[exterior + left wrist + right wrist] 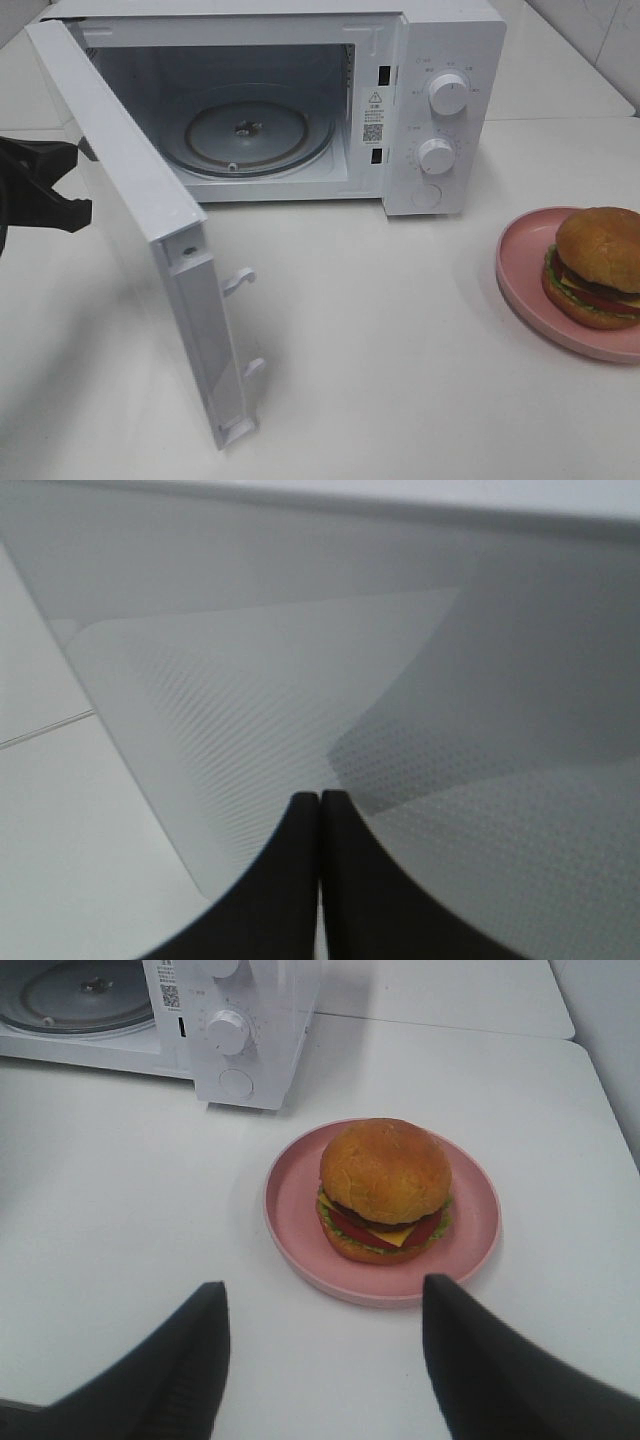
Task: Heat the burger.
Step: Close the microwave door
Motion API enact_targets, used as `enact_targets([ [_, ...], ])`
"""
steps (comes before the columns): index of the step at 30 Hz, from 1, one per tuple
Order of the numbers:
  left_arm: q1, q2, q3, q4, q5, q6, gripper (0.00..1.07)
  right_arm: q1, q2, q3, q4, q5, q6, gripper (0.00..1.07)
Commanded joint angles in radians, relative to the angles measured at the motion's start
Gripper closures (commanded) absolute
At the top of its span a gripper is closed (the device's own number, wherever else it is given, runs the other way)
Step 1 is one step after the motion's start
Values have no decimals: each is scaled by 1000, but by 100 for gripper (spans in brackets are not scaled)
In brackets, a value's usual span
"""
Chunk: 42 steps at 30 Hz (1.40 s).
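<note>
the burger (598, 266) sits on a pink plate (525, 283) on the white table (400, 350), to the right of the microwave (300, 100) and well apart from it. it stands upright, bun crown up, stack axis vertical. it is round, so no long axis can be made out across the plate. the layers show at the side: dark patty, yellow cheese, red tomato, green lettuce. in the right wrist view a corner of the cheese points toward the camera. the burger rests off the plate's centre, nearer the rim on the side away from the microwave in the high view.

the microwave door (150, 250) stands swung wide open toward the front left. the cavity is exposed, with the glass turntable (250, 130) lying flat inside. two dials (448, 94) are on the control panel at right.

right gripper (325, 1305): fingers spread wide apart, nothing between them, hovering above the table just short of the plate, not touching plate or burger.

left gripper (319, 805): fingers pressed together, tips close against the outer face of the door; whether they touch it cannot be told. in the high view it shows at the far left edge, behind the open door.
</note>
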Motion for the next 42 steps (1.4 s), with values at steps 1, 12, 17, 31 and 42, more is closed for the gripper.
enact_targets([
  [1, -3, 40, -29, 68, -35, -6, 106, -2, -10, 0, 1, -8, -8, 55],
  [12, -57, 105, -101, 89, -33, -6, 106, -2, -10, 0, 1, -8, -8, 55],
  [17, -125, 189, -176, 84, -25, -6, 106, -2, -10, 0, 1, -8, -8, 55],
  [31, -225, 297, -319, -52, -23, -6, 106, -2, -10, 0, 1, -8, -7, 55],
  [42, -282, 404, -537, -216, 106, -1, 106, -2, -10, 0, 0, -8, -6, 55],
])
